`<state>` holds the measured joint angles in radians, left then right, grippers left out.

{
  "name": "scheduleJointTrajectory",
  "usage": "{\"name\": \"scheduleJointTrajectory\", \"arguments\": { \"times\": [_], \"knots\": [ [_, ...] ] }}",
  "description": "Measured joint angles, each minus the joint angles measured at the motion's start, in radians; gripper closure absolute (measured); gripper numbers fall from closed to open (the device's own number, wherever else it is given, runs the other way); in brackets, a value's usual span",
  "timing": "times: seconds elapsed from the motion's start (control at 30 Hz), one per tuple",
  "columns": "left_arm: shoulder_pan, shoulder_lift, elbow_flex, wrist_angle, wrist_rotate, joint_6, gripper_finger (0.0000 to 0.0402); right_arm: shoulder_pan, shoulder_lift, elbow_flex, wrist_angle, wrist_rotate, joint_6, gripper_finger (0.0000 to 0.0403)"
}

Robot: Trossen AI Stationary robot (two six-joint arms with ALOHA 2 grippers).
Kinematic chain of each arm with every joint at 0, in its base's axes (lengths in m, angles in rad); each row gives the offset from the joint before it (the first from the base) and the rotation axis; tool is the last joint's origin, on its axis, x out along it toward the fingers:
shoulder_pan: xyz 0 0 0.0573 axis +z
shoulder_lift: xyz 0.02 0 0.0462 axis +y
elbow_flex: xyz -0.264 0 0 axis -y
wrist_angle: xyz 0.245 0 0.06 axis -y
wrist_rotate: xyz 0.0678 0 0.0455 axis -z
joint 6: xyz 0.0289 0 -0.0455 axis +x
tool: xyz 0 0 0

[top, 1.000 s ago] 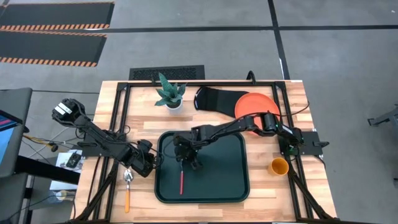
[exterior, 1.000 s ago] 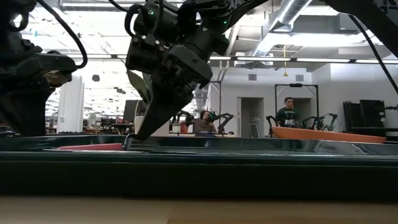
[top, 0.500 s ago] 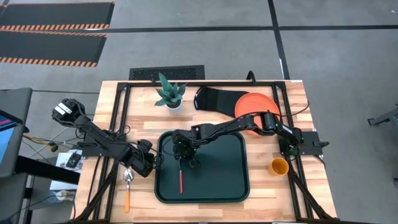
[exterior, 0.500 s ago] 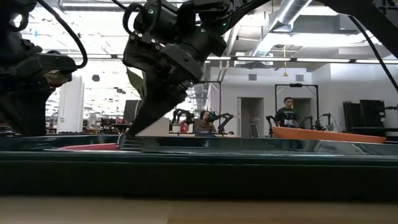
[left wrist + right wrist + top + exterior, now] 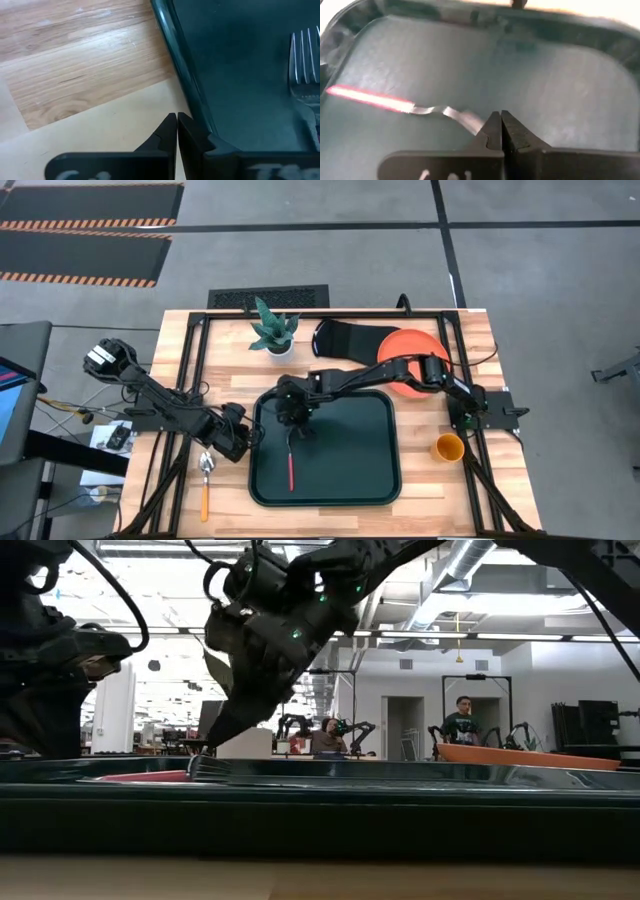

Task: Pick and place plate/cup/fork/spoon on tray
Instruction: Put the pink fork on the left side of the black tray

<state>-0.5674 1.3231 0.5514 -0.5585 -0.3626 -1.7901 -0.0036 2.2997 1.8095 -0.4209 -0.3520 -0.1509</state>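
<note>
The dark tray [image 5: 350,450] lies at the table's middle. The red-handled fork [image 5: 291,468] lies flat on its left part, tines toward the far edge; it also shows in the right wrist view [image 5: 370,98]. My right gripper [image 5: 499,119] is shut and stands low over the tray at the fork's tine end [image 5: 293,420]. My left gripper [image 5: 177,119] is shut over the table beside the tray's left rim [image 5: 243,442]. The spoon [image 5: 205,480] lies on the table left of the tray. The plate [image 5: 412,345] rests on a black mitt, and the cup [image 5: 448,447] stands right of the tray. My right gripper's shut fingertips show right at the fork's tine end [image 5: 467,119], slanting down from the far side. The picture is blurred there, and I cannot tell whether they touch the fork. The fork lies flat on the tray.
A potted plant [image 5: 272,330] stands at the far edge, left of the black mitt [image 5: 345,340]. The tray's right part is bare. A black metal frame runs along the table's edges. People show in the room beyond the table [image 5: 462,725].
My right gripper has gone toward the table's far edge and a little toward the left, off the fork's tine end. The fork has stayed where it lay on the tray.
</note>
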Motion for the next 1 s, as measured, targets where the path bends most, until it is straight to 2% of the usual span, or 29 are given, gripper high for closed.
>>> {"name": "scheduleJointTrajectory", "arguments": {
  "times": [0.27,0.37,0.53,0.63,0.77,1.0],
  "knots": [
    [0.0,-0.042,0.027,0.007,-0.016,0.062,0.0401,0.026,-0.048,0.0,-0.143,-0.014,-0.014,0.04],
    [0.0,-0.084,0.058,-0.044,-0.019,0.066,0.0401,0.032,-0.049,0.001,-0.166,-0.016,-0.014,0.0398],
    [0.002,-0.152,0.136,-0.113,-0.094,0.075,0.0401,0.028,-0.049,0.001,-0.163,-0.015,-0.014,0.04],
    [0.025,-0.165,0.151,-0.056,-0.125,0.115,0.0401,0.026,-0.049,0.001,-0.17,-0.013,-0.014,0.04],
    [0.075,-0.105,0.135,0.054,-0.077,0.217,0.0401,0.029,-0.034,0.0,-0.18,-0.012,-0.008,0.0398],
    [0.118,0.067,0.154,0.097,-0.01,0.287,0.0401,0.035,-0.035,0.0,-0.196,-0.012,-0.007,0.0396]
  ]
}}
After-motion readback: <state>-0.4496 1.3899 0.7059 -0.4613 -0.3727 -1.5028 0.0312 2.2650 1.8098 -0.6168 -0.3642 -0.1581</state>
